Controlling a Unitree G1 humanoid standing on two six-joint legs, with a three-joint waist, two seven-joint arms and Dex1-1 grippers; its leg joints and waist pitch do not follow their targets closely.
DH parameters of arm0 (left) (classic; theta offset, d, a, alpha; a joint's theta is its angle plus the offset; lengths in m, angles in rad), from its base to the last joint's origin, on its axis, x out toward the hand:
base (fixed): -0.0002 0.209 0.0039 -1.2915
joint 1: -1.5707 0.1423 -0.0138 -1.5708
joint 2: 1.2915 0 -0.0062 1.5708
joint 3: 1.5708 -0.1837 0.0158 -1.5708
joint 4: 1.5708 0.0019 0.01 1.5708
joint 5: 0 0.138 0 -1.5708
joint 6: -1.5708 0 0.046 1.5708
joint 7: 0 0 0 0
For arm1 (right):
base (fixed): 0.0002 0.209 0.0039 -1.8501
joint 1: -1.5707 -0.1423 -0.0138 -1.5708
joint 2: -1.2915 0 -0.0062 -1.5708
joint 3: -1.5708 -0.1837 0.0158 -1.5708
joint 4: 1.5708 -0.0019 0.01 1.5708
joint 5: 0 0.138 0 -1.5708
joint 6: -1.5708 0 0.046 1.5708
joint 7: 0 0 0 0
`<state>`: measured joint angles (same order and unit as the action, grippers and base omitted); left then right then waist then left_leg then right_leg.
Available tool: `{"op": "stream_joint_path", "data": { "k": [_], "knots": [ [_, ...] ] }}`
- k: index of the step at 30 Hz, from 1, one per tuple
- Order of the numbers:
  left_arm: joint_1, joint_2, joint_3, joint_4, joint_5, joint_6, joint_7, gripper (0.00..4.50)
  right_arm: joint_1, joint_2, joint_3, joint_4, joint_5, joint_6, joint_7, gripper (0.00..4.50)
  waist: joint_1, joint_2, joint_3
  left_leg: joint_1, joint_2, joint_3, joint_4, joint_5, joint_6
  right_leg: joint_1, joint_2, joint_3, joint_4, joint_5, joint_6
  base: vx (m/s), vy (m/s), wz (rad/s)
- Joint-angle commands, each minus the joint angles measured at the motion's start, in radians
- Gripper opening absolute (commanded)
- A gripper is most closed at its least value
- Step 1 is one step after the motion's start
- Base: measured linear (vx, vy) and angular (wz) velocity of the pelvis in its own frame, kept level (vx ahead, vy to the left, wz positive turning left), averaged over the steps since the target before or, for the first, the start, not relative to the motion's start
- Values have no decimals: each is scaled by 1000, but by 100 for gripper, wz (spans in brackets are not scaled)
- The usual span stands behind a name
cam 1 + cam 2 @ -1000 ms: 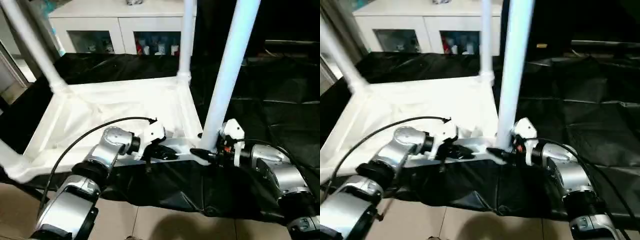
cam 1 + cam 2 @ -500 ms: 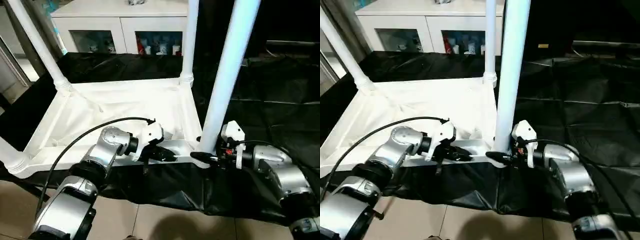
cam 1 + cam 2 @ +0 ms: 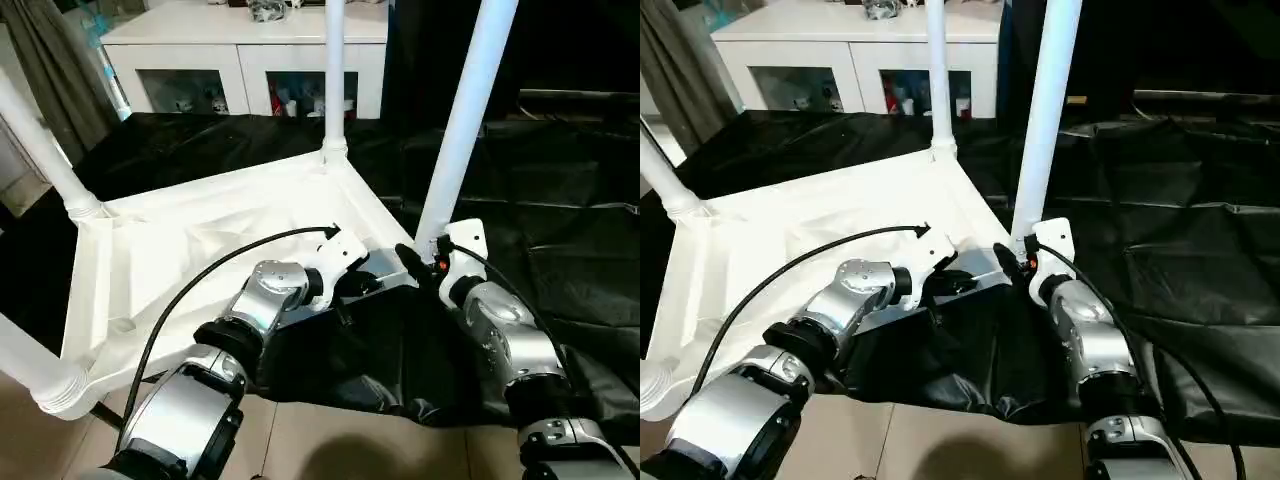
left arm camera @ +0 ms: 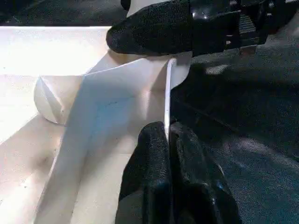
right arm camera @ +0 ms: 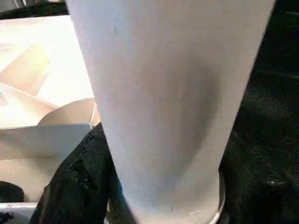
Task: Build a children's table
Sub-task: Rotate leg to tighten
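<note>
While the upturned table top [image 3: 210, 250] lies on the black sheet [image 3: 560, 200] with its ribbed underside facing up, the robot works at the top's near right corner. The left gripper [image 4: 167, 140] is pinched tight on the thin near rim of the top, one black finger on either side of the wall. The right gripper [image 3: 418, 268] is clamped round the foot of the nearest leg [image 3: 462, 120], which stands upright in that corner's socket.

Compared with a second ago, the top appears swung round on the sheet, its near right corner now further in and its left side drawn toward the camera, though part of that shift may be the head camera's own. The right forearm [image 3: 505, 335], which reached in from the side, now points more directly forward at the leg's base.

Three more legs stand in the other corners: one at the far right corner [image 3: 334, 75], one at the far left [image 3: 40, 150], one at the near left [image 3: 30, 365]. With all four seated, the build looks close to finished; the remaining work is probably pressing this last leg home and turning the table upright. A white cabinet [image 3: 250, 60] stands behind.
</note>
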<state>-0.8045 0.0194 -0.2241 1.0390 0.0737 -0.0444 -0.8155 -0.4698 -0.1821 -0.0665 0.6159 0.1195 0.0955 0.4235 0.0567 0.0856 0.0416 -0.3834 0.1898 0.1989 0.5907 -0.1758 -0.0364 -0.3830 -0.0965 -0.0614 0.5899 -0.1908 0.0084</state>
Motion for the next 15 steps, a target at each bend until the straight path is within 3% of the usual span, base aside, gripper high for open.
{"op": "stream_joint_path", "data": {
  "k": [1,3,6,9,11,13,15],
  "knots": [
    [-8,-16,18,-18,-19,-37,-7,0,34,42,56,15,47,40,112,334,-3,-23,-51,20,36,-26,-85,-336,31,25,-58,32,-94,-362,-185,0,0,0],
    [16,12,-5,-45,-22,-56,-106,0,40,-8,85,-23,52,46,217,339,1,-26,-54,16,37,-25,-82,-299,51,32,-58,32,-87,-311,-198,0,0,0],
    [35,46,-28,-71,-25,-59,-201,0,47,-64,108,-55,51,36,309,373,4,-27,-55,11,39,-21,-78,-255,71,33,-58,31,-82,-268,-213,0,0,0],
    [58,109,-49,-103,-30,-63,-334,0,54,-149,113,-92,75,31,478,373,9,-22,-59,8,42,-20,-73,-228,87,37,-59,30,-75,-234,-230,0,0,0],
    [65,136,-54,-115,-31,-58,-383,0,57,-185,120,-104,79,24,545,373,9,-14,-64,9,44,-20,-69,-192,101,37,-54,28,-62,-130,-262,0,0,0],
    [75,177,-65,-139,-32,-45,-461,0,60,-235,136,-101,70,-1,624,373,12,-17,-67,8,44,-20,-65,-166,112,37,-54,26,-54,-67,-285,0,0,0],
    [81,208,-71,-154,-34,-35,-515,0,62,-260,140,-105,80,-4,675,373,14,-12,-69,9,44,-19,-62,-160,124,38,-54,25,-49,-31,-299,0,0,0]
  ]
}}
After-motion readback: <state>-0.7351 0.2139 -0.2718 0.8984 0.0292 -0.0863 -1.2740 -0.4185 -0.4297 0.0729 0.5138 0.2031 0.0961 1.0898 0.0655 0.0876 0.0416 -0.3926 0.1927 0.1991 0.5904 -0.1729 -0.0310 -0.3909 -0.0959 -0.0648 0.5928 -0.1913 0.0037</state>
